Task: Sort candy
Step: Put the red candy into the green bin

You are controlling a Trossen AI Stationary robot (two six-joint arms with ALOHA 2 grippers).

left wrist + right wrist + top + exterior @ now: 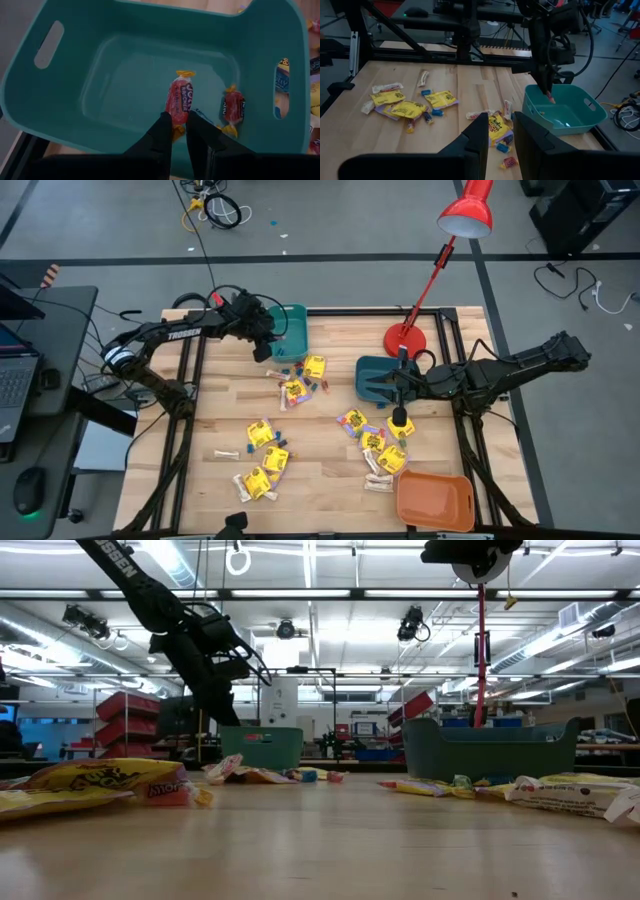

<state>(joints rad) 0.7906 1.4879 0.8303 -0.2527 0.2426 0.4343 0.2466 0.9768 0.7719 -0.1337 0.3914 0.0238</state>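
Red sweet held over the bin for the drop.
Left claw [179, 131] pinched on a red wrapped sweet [179, 102], hung above the teal bin [60, 95] so a release lands beside the red one [233, 108] there; walls well apart all round. Loose candy [270, 460] spread across the bench [320, 465]. Right claw [500, 131] slightly parted, empty, high above sweets.

Wooden table [330, 480] at frame centre, teal bin [292, 332] at its upper left, darker teal bin [372, 376] right of centre, orange bin [434, 500] lower right, red lamp [466, 214] upper right, laptop [12, 370] far left, mouse [28, 491] lower left.
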